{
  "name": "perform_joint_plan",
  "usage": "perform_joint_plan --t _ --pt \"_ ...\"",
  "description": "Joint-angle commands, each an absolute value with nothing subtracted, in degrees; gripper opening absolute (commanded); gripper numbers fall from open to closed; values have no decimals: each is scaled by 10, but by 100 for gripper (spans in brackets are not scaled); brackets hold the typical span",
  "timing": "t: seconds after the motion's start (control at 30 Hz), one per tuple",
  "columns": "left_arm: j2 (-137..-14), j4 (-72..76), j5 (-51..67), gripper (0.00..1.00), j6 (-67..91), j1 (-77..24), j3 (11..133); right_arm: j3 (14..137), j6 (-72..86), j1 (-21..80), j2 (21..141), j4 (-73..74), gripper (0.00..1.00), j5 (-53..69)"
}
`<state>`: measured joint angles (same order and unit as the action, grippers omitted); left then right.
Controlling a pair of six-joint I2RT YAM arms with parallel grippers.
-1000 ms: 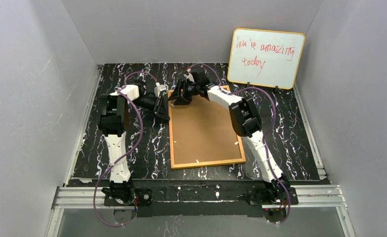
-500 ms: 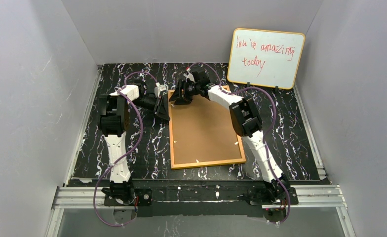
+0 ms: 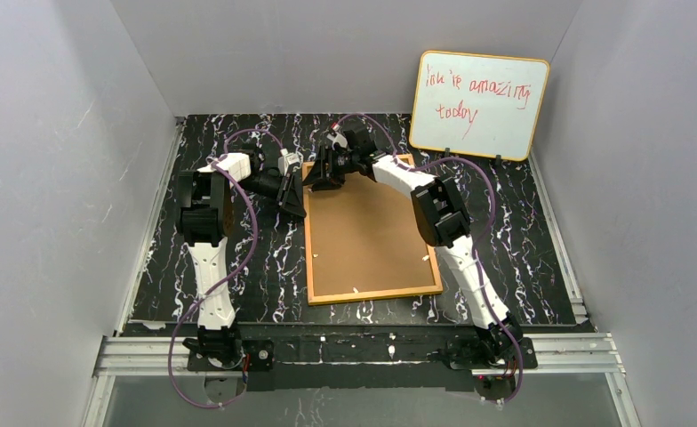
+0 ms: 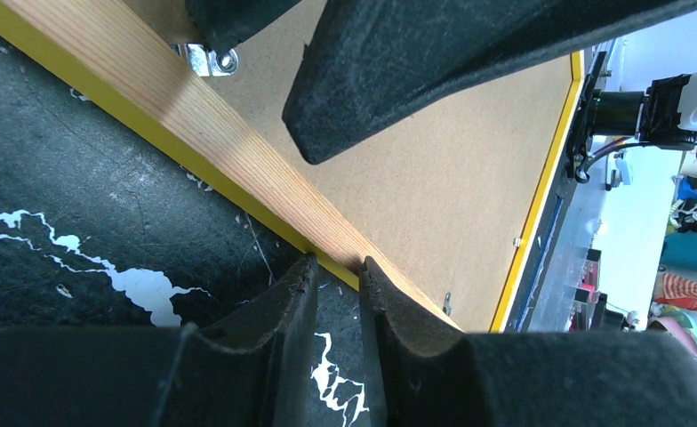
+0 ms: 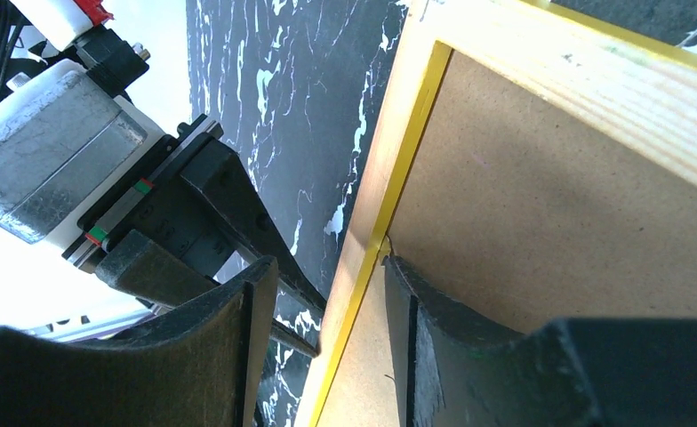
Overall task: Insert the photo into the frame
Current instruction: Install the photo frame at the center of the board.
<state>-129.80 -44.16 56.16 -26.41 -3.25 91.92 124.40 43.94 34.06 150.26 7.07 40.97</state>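
Note:
The frame (image 3: 376, 293) lies face down on the table, its wooden back rim (image 4: 220, 142) up and a plain brown backing board (image 3: 367, 231) inside it. The photo is hidden. My left gripper (image 3: 298, 206) reaches in from the left. Its narrow jaws (image 4: 336, 261) pinch the yellow outer edge of the frame's left rim. At the far-left corner, my right gripper (image 3: 321, 178) is open. It straddles that same left rim (image 5: 363, 222): one finger rests inside on the backing board (image 5: 540, 222), the other hangs outside over the table. The gap (image 5: 329, 262) is wider than the rim.
A yellow-edged whiteboard (image 3: 478, 105) with red writing leans on the back wall at the right. Grey walls close in the black marbled table (image 3: 238, 267) on three sides. Small metal tabs (image 4: 204, 59) sit along the frame's inner rim.
My right gripper has shifted slightly left along the frame's far edge to the corner and its jaws have narrowed a little. The left gripper and the frame have not moved.

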Motion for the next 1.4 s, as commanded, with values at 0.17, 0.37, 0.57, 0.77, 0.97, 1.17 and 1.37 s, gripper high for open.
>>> perform_joint_plan --t 0.17,0.37,0.57,0.77,0.97,1.17,1.37 --pt "-1305 -453 467 21 -301 -41 902 1288 424 356 1548 80 56 444" --pt "-1307 -454 467 21 -302 -41 903 1316 405 353 1561 113 55 466" --pt "-1309 -454 468 21 -301 -41 906 1330 399 351 1566 118 55 483" --pt "-1310 -454 465 21 -302 -41 905 1341 393 350 1580 122 55 521" --pt "-1308 -454 462 22 -300 -41 905 1341 392 350 1585 114 54 541" --pt "-1299 -474 459 25 -313 -41 907 1363 388 345 1563 106 64 498" --pt "-1261 -532 452 37 -362 -29 917 1257 441 296 1425 6 89 393"
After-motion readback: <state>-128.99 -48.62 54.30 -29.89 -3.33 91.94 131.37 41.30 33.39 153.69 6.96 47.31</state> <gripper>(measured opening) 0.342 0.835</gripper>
